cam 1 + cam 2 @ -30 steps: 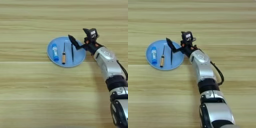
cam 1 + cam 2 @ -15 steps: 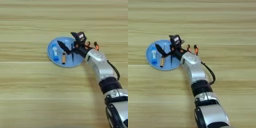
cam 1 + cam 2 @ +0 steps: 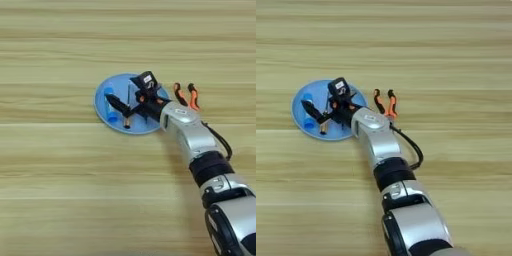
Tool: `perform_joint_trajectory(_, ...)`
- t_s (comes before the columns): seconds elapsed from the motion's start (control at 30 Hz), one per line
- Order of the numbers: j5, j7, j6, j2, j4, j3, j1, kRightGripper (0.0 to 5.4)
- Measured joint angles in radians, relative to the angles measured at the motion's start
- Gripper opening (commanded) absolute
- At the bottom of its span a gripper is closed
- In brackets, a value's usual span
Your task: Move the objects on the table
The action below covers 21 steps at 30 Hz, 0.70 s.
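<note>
Over the plate (image 3: 102,102) on the counter (image 3: 60,190) with jaws wide around tube (image 3: 109,105) and screwdriver (image 3: 128,107), pliers (image 3: 184,95) lying right; better to centre on one before closing.

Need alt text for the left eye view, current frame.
The robot's right gripper reaches from the lower right over a round light-blue plate on a wooden table, its black fingers above a blue-and-white tube and an amber-handled screwdriver lying on the plate. Orange-and-black-handled pliers lie on the table just right of the plate.
</note>
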Motion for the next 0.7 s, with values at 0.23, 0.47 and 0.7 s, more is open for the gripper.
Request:
perform_joint_trajectory(0.23,-0.017,0.005,0.065,0.007,0.012,0.02,-0.001,5.37)
perform_joint_trajectory(0.47,-0.024,0.003,0.095,0.016,0.04,0.025,-0.014,5.37)
perform_joint_trajectory(0.7,-0.031,-0.003,0.111,0.031,0.072,0.024,-0.046,5.37)
